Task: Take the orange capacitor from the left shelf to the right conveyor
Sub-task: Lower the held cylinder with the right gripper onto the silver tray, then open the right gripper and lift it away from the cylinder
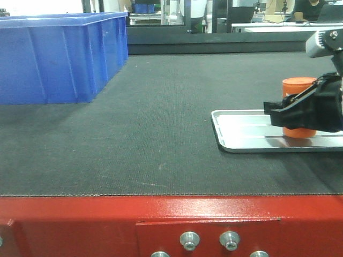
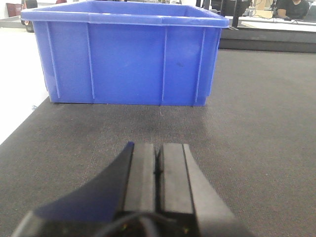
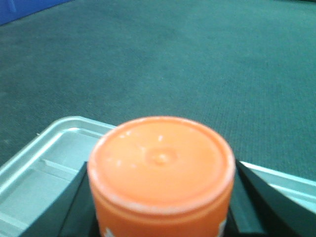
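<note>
The right gripper [image 1: 300,115] has its jaws clamped round the capacitor [image 1: 298,88], upright over the silver tray [image 1: 241,131] on the conveyor [image 1: 161,118]. The left gripper [image 2: 159,168] rests clenched and empty near the blue bin [image 2: 128,59]. Judging by this, the drop is close: lower until the base meets the surface squarely, then release gently so it stays standing.
</note>
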